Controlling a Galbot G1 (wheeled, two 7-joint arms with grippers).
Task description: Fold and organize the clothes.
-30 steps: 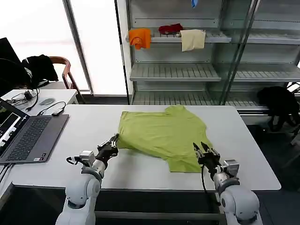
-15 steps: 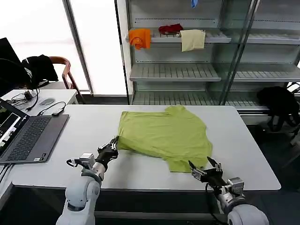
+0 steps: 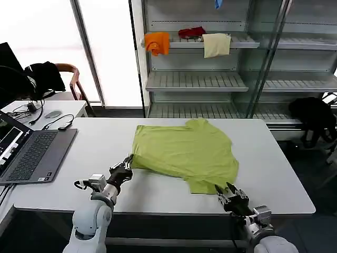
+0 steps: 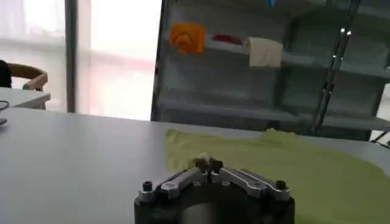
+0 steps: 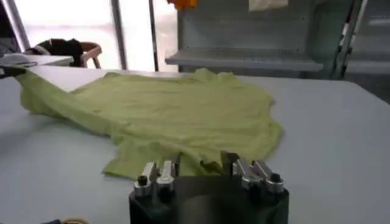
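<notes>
We see the lime-green T-shirt (image 3: 187,153) lying roughly spread on the white counter (image 3: 284,174), in the middle between its far edge and its near edge, with the collar toward the right end. One corner of the fabric is drawn out toward the counter's left side. In the right wrist view the T-shirt (image 5: 170,119) lies rumpled, its near edge bunched just in front of the hand.

The left hand (image 3: 125,167) sits low over the counter at that drawn-out left corner of the shirt. In the left wrist view the left hand (image 4: 208,164) has its fingertips pressed together on a small fold of green cloth, so we record it as clenched on the T-shirt (image 4: 274,158).

The right hand (image 3: 230,192) is at the near edge of the counter, just beside the shirt's near right corner and not touching it. In the right wrist view the right hand (image 5: 198,164) has its fingers spread apart with nothing between them: released.

On the counter's left end lies an open laptop (image 3: 31,153). Behind the counter stands a shelf unit (image 3: 210,79) carrying an orange cloth (image 3: 157,42), a red cloth (image 3: 191,32) and a cream cloth (image 3: 216,44).
</notes>
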